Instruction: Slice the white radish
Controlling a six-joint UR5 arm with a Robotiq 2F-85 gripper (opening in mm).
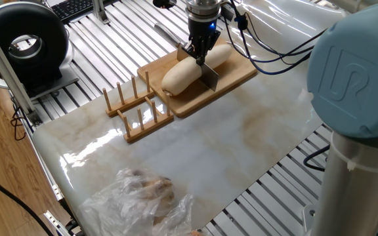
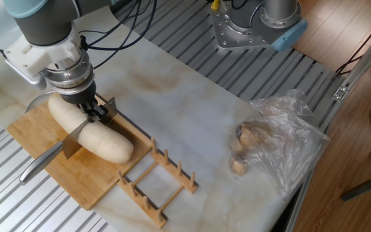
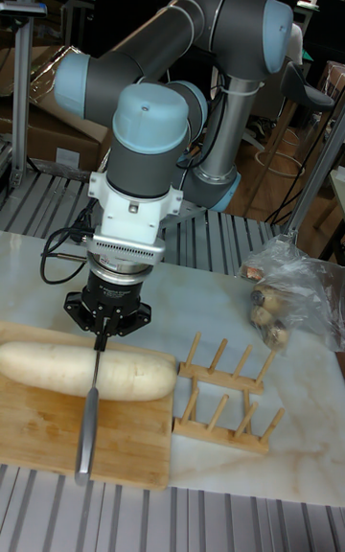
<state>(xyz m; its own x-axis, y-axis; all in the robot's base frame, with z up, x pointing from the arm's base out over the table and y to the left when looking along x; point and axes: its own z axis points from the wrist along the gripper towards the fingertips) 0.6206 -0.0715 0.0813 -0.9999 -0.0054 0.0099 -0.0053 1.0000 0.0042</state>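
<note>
The white radish (image 1: 181,75) (image 2: 105,143) (image 3: 57,367) lies lengthwise on a wooden cutting board (image 1: 236,77) (image 2: 85,183) (image 3: 134,442). My gripper (image 1: 198,56) (image 2: 96,111) (image 3: 100,334) hangs directly above the radish's middle, shut on a knife (image 2: 76,136) (image 3: 86,423). The blade (image 1: 210,77) stands upright and crosswise, sunk into the radish roughly at mid-length. Its metal handle (image 2: 38,162) sticks out over the board's edge. Whether the radish is cut fully through is hidden by the blade and fingers.
A wooden slotted rack (image 1: 136,108) (image 2: 156,183) (image 3: 225,399) stands beside the board. A clear plastic bag (image 1: 143,193) (image 2: 269,138) (image 3: 287,298) with brownish contents lies farther off on the marble top. A black round device (image 1: 25,42) sits off the table.
</note>
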